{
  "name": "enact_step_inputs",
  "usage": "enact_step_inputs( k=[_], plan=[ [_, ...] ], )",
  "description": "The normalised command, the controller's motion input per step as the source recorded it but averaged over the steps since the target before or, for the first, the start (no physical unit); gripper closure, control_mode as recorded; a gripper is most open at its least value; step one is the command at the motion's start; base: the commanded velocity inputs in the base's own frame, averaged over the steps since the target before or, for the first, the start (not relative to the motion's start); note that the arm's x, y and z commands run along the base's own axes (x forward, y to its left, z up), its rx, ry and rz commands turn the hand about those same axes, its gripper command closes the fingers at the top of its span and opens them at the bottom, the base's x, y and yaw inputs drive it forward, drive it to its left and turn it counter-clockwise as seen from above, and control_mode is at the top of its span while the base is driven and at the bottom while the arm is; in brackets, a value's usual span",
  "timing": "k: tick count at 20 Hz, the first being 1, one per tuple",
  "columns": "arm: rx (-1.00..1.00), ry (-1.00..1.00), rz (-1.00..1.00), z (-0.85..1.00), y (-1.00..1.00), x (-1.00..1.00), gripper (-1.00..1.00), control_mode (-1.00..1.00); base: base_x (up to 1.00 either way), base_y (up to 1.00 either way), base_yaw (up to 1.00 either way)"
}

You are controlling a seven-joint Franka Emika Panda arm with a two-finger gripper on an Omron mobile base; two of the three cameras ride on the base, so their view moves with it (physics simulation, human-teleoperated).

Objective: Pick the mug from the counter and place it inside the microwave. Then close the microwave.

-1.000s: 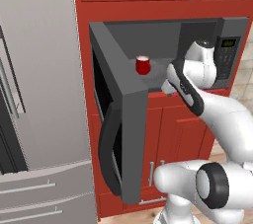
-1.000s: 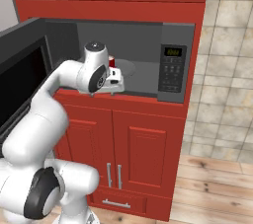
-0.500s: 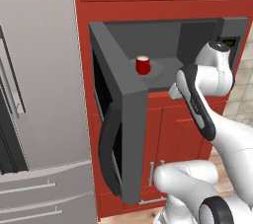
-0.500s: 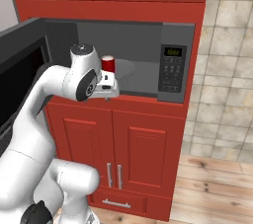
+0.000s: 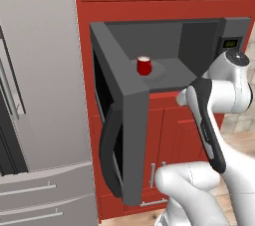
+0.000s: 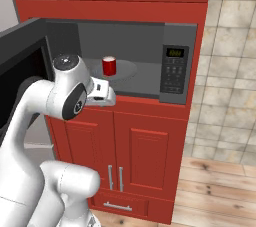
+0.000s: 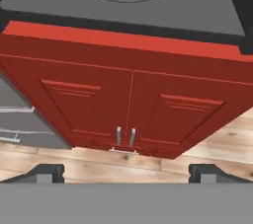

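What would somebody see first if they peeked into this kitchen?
Probably the little red mug sitting on the round plate inside the open microwave. Next comes the big dark microwave door, swung wide open toward the fridge. The white robot's gripper waits open and empty just outside.

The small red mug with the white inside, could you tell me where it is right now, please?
The small red mug stands upright on the round grey turntable inside the open dark-grey microwave, left of its keypad panel in the right base view.

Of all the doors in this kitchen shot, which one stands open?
The dark-grey microwave door with the curved black handle; the red cabinet doors sit flush and shut.
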Motion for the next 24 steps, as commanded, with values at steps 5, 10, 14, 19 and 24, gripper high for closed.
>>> enact_step_inputs(
  k=[5, 10, 14, 19, 24],
  plan=[
    [0.0, -0.25, -0.06, 0.0, 0.0, -0.06, -1.0, -1.0, 0.0, 0.0, 0.0],
    [0.0, -0.23, -0.06, 0.06, 0.0, -0.05, -1.0, -1.0, 0.0, 0.0, 0.0],
    [0.0, -0.15, -0.04, 0.29, 0.0, -0.49, -1.0, -1.0, 0.0, 0.0, 0.0],
    [0.01, -0.15, -0.01, 0.32, 0.0, -0.67, -1.0, -1.0, 0.0, 0.0, 0.0],
    [0.01, -0.19, 0.0, 0.26, 0.0, -0.7, -1.0, -1.0, 0.0, 0.0, 0.0]
  ],
)
